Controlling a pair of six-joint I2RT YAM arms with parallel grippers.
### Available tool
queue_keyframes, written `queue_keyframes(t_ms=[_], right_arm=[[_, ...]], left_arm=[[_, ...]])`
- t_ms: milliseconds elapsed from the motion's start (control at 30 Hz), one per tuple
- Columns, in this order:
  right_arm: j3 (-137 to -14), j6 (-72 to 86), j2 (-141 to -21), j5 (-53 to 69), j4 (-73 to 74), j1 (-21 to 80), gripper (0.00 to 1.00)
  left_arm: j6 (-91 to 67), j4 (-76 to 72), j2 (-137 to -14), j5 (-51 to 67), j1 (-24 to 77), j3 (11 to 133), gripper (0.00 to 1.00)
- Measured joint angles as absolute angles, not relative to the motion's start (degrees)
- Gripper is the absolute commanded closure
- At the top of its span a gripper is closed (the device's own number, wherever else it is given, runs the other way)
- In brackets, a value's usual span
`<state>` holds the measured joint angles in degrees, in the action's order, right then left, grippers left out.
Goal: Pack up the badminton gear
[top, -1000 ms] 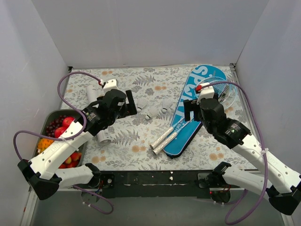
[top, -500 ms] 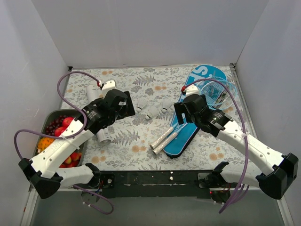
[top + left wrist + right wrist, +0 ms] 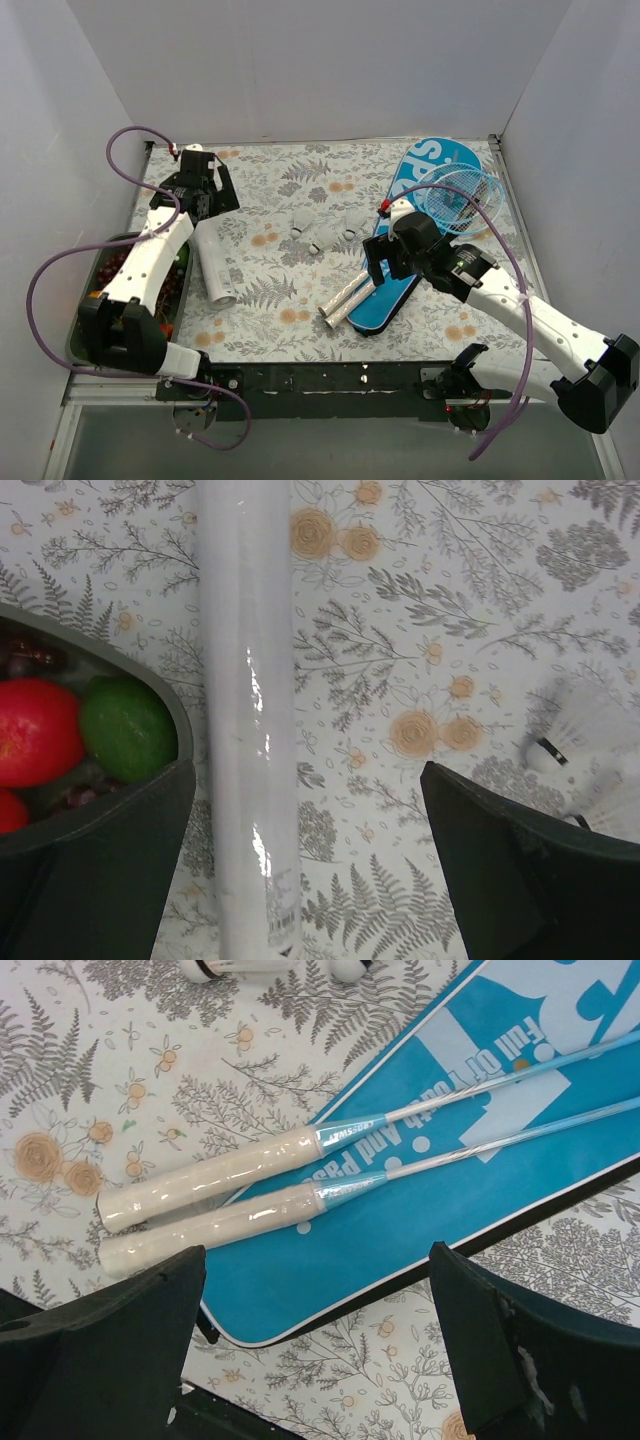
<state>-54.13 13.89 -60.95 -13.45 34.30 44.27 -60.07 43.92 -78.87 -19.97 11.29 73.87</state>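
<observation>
Two light-blue rackets lie on the blue "SPORT" cover (image 3: 412,190), heads (image 3: 458,198) at the far right, silvery handles (image 3: 345,297) sticking off its near end. My right gripper (image 3: 385,268) hovers open over the cover's near end; in the right wrist view the handles (image 3: 215,1175) and cover (image 3: 470,1150) lie just beyond my open gripper (image 3: 315,1360). The white tube (image 3: 214,262) lies at the left. My left gripper (image 3: 207,203) is open and empty above its far end; the tube (image 3: 245,710) runs just inside my left finger (image 3: 100,870). Three shuttlecocks (image 3: 322,238) lie mid-table.
A dark tray of fruit (image 3: 82,330) sits at the near left edge, close beside the tube; its rim (image 3: 170,695) and a green fruit (image 3: 125,725) show in the left wrist view. White walls enclose the table on three sides.
My left arm has moved further left, over the tube. My right gripper has moved left and nearer, from the cover's middle to its near end.
</observation>
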Motion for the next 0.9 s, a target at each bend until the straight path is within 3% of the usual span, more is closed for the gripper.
queue_keyframes(t_ms=[367, 900], right_arm=[[-53.5, 13.3, -60.6, -8.1, 33.8, 44.4, 0.0], [-52.7, 12.9, -64.2, -4.4, 29.8, 44.4, 0.0]], left_arm=[[-54.3, 35.2, -90.8, -13.9, -2.1, 73.9, 0.02], [-53.5, 25.5, -102.8, -14.3, -2.8, 72.5, 0.02]])
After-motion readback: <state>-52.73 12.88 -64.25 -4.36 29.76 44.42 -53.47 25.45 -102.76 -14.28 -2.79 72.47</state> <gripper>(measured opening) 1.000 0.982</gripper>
